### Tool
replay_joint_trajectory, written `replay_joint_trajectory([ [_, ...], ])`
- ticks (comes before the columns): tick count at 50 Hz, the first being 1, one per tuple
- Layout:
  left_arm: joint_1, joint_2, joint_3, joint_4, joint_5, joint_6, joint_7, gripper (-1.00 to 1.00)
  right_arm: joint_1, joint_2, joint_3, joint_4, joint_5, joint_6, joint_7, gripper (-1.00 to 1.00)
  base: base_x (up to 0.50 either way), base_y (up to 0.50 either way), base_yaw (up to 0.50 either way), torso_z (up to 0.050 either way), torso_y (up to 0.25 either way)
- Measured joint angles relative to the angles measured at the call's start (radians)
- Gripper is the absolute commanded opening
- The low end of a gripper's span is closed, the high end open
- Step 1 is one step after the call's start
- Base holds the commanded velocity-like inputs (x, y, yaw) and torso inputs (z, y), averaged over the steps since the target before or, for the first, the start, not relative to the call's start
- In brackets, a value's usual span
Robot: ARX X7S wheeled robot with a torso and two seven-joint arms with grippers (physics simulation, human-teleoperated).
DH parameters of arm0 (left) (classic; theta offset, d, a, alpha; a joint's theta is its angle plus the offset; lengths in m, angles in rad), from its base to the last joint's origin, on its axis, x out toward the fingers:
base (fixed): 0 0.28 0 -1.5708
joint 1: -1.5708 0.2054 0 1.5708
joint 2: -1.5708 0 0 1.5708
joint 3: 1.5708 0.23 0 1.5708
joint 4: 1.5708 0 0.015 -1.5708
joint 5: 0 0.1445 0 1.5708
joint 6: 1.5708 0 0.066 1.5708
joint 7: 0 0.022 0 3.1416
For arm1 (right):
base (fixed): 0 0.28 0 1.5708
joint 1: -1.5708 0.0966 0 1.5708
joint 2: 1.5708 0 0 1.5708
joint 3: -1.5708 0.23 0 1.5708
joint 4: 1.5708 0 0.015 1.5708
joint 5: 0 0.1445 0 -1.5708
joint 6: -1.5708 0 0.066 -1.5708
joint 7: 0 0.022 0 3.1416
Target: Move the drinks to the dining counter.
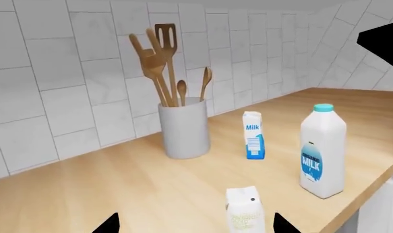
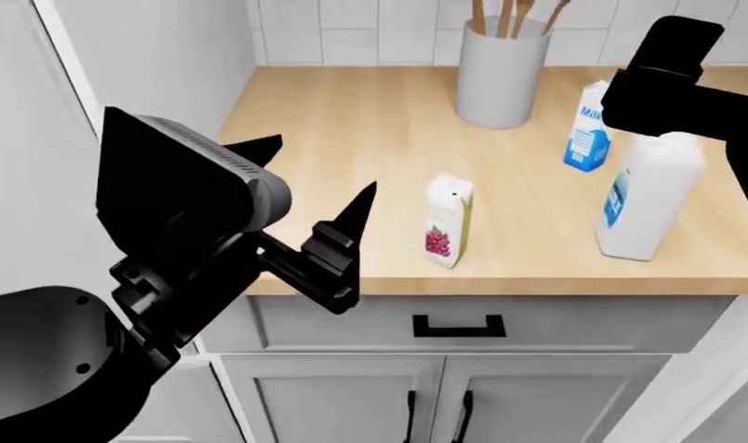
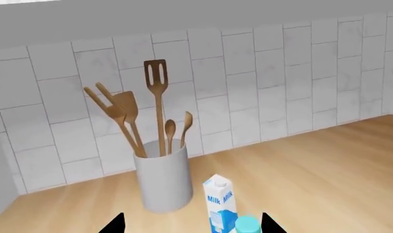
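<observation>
While all three drinks stood untouched on the light-wood desk point(image 2: 349, 138), the step in hand read as the approach to the first pick, nothing grasped yet. Left end effector point(image 2: 310, 198) hung off the desk's front-left corner, jaws spread wide and empty, aimed toward the raspberry carton point(image 2: 448, 221). In the left wrist view that carton point(image 1: 246, 209) sat between the two dark fingertips point(image 1: 109, 224), close to the right one, just ahead, so it looked like the first target.

Right end effector point(image 3: 191, 224) was up over the right side of the desk; fingertips showed well apart in its wrist view, nothing between them, with the bottle's teal cap point(image 3: 247, 225) just below and the Milk carton point(image 3: 220, 203) just beyond.

Positions: raspberry carton near the front edge, mid-desk; white bottle point(image 2: 645, 198) near the front edge to the right; Milk carton point(image 2: 587, 125) behind the bottle, beside the utensil pot point(image 2: 503, 69) at the tiled wall.

Orientation: all three upright, long axes vertical. Raspberry carton's gabled ridge up, printed face toward the desk's front. Bottle's cap up, label turned to the left.

Next move, as a judgement: push the left end effector forward until the jaws straddle the carton's narrow sides, close mid-height, keep it vertical. Dining counter not in view, so the base would need to turn or drive afterwards.
</observation>
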Motion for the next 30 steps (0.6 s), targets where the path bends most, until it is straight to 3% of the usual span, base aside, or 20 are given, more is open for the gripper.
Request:
replay_joint_trajectory([
  [11,0.005,-0.003,0.005,0.001,0.006,0.003,0.002,1.00,0.012,0.008,-0.015,-0.013,-0.016,-0.013,-0.025,1.00,0.32,0.00,0.00,0.000,0.001],
  [30,0.017,-0.010,0.024,0.001,-0.009,-0.002,0.015,1.00,-0.001,0.026,-0.032,-0.001,0.004,-0.038,0.025,1.00,0.00,0.00,0.00,0.000,0.000],
])
